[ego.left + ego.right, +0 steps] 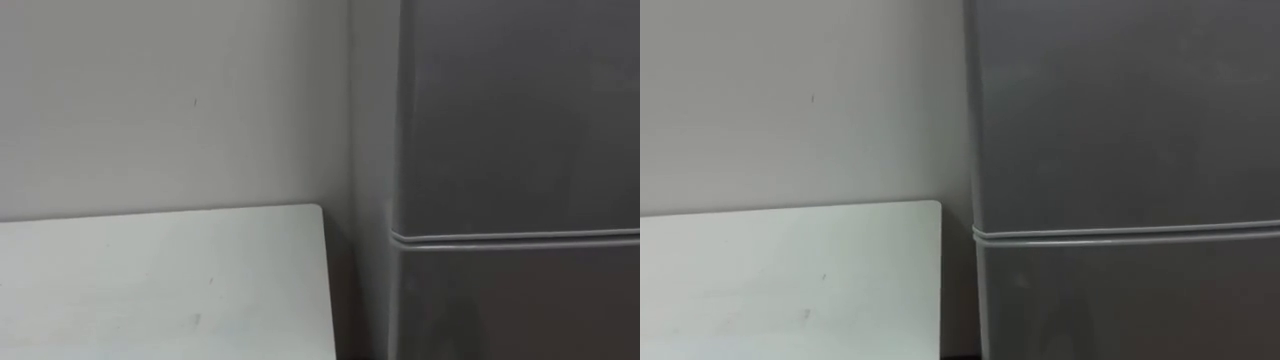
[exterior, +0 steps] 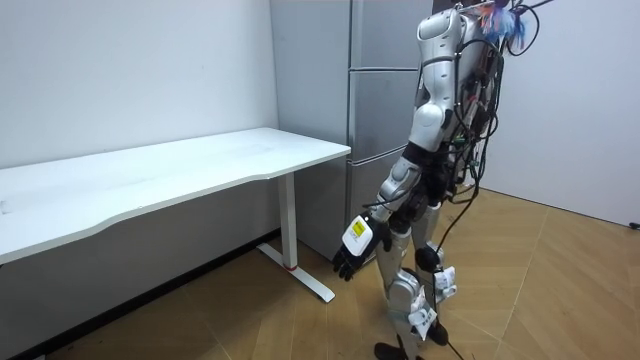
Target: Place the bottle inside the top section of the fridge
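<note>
A: Where do the edges fall?

B: The desk ends in a straight white edge on the robot's left. The fridge rises on its right. A narrow dark gap runs between the two, so they stand just beside each other without touching.

A: And the fridge front?

B: Both doors are shut. A pale seam crosses the grey front, with the upper door above it and the lower door below.

A: Is there room to move?

B: In the room view the robot stands upright on the wooden floor, close to the fridge and past the desk's end. There is open floor behind it.

A: What about the hand?

B: The left hand hangs low by its thigh, with its fingers loose and nothing in them.

A: And the bottle?

B: He cannot tell where it is. The desk top is plain white, against a bare pale wall.
</note>
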Controlling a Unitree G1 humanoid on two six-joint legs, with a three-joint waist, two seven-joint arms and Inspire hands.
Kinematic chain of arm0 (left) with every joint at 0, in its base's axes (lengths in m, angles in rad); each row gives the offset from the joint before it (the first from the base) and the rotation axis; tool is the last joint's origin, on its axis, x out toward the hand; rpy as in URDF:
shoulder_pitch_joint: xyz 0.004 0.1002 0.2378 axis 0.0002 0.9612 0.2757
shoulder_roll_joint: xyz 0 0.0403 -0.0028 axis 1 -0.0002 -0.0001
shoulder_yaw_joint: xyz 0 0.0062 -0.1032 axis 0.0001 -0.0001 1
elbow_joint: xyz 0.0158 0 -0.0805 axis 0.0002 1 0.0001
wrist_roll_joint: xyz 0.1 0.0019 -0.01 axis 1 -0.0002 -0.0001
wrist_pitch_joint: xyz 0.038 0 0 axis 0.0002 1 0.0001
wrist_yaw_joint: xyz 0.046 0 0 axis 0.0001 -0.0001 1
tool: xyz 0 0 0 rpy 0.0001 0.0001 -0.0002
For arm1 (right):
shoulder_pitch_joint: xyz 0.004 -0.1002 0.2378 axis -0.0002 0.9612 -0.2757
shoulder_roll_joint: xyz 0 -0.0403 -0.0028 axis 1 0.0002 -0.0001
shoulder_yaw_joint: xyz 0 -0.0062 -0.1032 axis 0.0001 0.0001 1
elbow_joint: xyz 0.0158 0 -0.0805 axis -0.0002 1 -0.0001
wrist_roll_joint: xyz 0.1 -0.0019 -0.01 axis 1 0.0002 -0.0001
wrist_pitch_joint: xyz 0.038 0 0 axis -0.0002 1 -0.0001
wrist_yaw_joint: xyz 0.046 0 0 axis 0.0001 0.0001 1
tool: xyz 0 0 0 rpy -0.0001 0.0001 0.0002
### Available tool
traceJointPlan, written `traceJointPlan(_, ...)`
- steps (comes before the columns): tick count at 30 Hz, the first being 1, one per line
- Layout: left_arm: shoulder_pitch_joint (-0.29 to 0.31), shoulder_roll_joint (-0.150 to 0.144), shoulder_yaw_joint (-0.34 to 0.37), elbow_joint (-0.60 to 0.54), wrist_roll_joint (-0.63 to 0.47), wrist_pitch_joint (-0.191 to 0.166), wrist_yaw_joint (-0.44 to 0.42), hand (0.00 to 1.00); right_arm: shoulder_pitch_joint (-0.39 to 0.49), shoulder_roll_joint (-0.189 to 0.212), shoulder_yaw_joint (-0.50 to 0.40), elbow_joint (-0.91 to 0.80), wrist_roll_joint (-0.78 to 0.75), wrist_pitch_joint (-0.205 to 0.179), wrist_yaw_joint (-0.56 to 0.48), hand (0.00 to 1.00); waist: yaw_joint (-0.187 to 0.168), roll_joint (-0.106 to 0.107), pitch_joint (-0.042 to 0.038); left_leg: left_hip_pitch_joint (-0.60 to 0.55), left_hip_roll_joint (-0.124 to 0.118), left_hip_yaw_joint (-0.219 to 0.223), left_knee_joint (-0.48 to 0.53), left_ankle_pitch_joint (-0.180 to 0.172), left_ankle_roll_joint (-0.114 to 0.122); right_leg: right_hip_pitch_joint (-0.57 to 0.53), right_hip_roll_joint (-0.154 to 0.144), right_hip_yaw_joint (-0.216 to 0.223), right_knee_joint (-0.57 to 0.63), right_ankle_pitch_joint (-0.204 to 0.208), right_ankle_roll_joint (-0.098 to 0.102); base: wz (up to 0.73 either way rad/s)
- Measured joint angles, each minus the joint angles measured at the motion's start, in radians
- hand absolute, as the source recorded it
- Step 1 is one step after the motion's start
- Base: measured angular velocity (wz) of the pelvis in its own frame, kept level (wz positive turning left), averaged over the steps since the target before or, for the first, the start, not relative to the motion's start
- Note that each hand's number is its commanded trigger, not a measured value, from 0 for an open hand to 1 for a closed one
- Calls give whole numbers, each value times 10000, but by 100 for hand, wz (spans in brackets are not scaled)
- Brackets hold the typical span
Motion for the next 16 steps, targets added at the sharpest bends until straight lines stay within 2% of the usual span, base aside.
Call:
traceJointPlan(6, -30, 0, 6, 0, 2, 75, 0, 0, -100, 1, 76, 349, -7, 127, 779, 0, 155, -17, 6, -2, -6, -69, -3, -3, 5, 20, -6, -89, -3, 0, 0, 3)
traceJointPlan(16, -15, -8, 4, 12, 6, 273, -2, 0, -184, -33, 169, 423, -92, 363, 1386, 0, 222, -154, 50, -195, -13, -168, 154, -32, 48, -53, -19, -165, -5, -19, 18, 4)
